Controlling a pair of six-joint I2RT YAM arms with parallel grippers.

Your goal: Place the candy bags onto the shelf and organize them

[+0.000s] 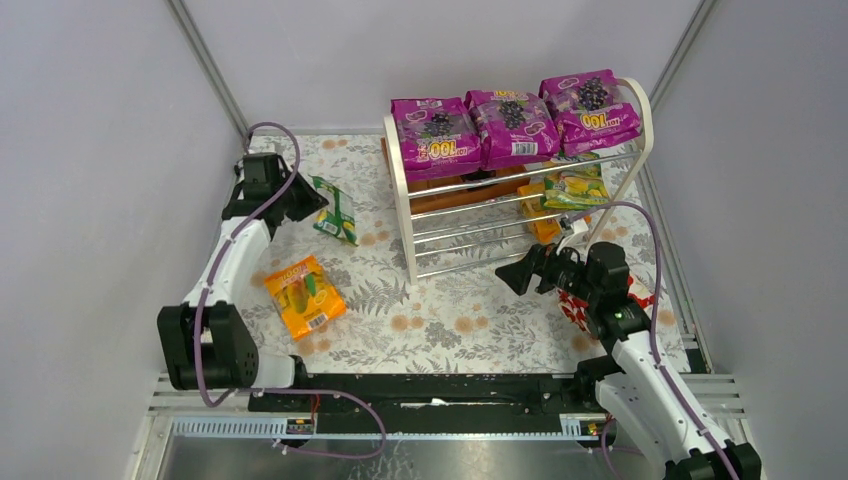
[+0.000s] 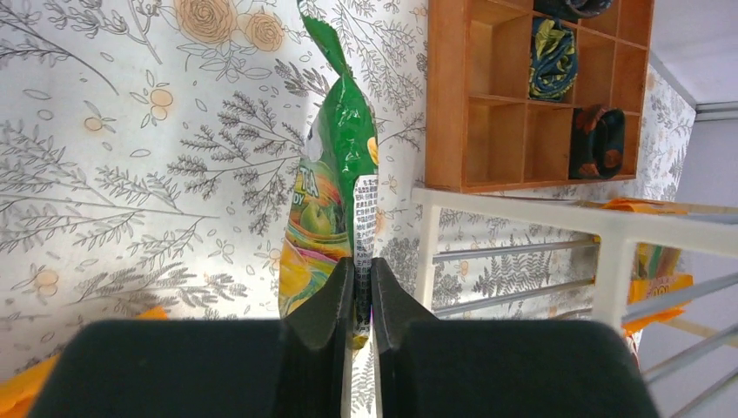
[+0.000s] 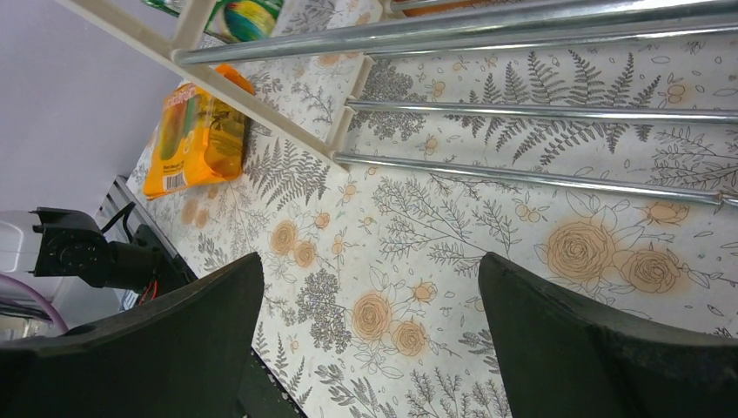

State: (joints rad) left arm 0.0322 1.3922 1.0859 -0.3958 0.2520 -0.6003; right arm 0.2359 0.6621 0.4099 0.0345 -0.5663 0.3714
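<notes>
Bolted at the near edge in the overhead view, the two arms reach over the floral table cloth [image 1: 440, 320]. The left gripper [image 1: 303, 202] meets a green bag [image 1: 336, 211] left of the shelf [image 1: 399, 190]. An orange bag [image 1: 305, 296] lies flat nearer the bases. Three magenta bags [image 1: 512, 126] sit side by side on the top tier, with a green-yellow bag [image 1: 575, 187] on a lower tier at the right end. The right gripper [image 1: 521, 272] hangs in front of the shelf. From the left wrist, the fingers [image 2: 326, 300] are pressed together on the green bag's edge, with a brown tray [image 2: 448, 96] beyond. From the right wrist, the fingers [image 3: 209, 300] stand spread wide with nothing between them, above the cloth beside the chrome rods [image 3: 522, 111].
</notes>
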